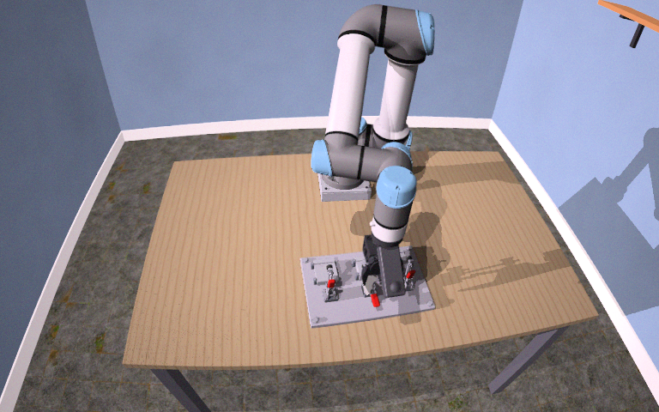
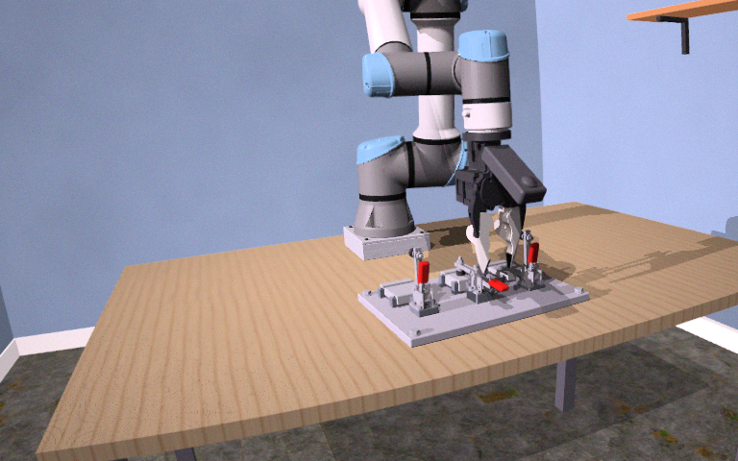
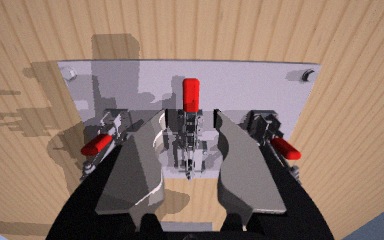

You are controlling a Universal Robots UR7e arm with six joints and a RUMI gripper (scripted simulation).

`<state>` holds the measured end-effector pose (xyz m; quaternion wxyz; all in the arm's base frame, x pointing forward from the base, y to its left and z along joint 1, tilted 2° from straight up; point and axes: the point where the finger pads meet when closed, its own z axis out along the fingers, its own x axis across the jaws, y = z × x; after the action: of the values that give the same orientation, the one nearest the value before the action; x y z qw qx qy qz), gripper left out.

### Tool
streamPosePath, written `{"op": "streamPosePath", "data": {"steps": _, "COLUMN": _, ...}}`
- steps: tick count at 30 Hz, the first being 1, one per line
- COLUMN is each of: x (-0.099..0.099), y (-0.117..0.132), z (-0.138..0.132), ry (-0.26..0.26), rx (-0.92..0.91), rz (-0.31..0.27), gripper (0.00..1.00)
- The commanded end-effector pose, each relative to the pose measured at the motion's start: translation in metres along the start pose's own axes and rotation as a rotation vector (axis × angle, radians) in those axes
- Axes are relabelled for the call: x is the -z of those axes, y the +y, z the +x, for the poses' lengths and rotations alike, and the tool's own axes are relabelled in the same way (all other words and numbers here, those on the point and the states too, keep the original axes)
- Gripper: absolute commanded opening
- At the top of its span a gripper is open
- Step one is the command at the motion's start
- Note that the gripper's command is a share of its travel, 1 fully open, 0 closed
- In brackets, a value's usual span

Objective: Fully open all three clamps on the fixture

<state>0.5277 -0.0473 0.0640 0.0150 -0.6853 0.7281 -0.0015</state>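
Observation:
The grey fixture plate (image 1: 361, 293) lies on the wooden table and carries three toggle clamps with red handles. In the exterior view, the left clamp's handle (image 2: 423, 272) and the right clamp's handle (image 2: 533, 252) stand upright. The middle clamp's handle (image 2: 498, 284) lies low, pointing to the table's front. My gripper (image 2: 495, 266) hangs straight down over the middle clamp. Its fingers are partly apart, one on each side of the clamp's linkage (image 3: 189, 145). In the wrist view the gripper (image 3: 190, 114) holds nothing, and the middle handle (image 3: 190, 94) lies just beyond the fingertips.
The arm's base (image 1: 343, 189) stands behind the fixture. Small grey parts sit on the plate behind the clamps (image 2: 454, 278). The table's front edge is close to the plate. An orange shelf (image 2: 679, 11) hangs on the right wall.

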Motion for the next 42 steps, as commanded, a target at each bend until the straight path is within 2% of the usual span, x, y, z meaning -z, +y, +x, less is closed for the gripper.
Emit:
{"op": "streamPosePath", "data": {"steps": 1, "x": -0.0093, "y": -0.0008, "z": 0.0002, "ry": 0.001, "rx": 0.000, "rz": 0.002, "gripper": 0.28}}
{"op": "streamPosePath", "data": {"steps": 42, "x": -0.0131, "y": -0.0008, "z": 0.0002, "ry": 0.001, "rx": 0.000, "rz": 0.002, "gripper": 0.28}}
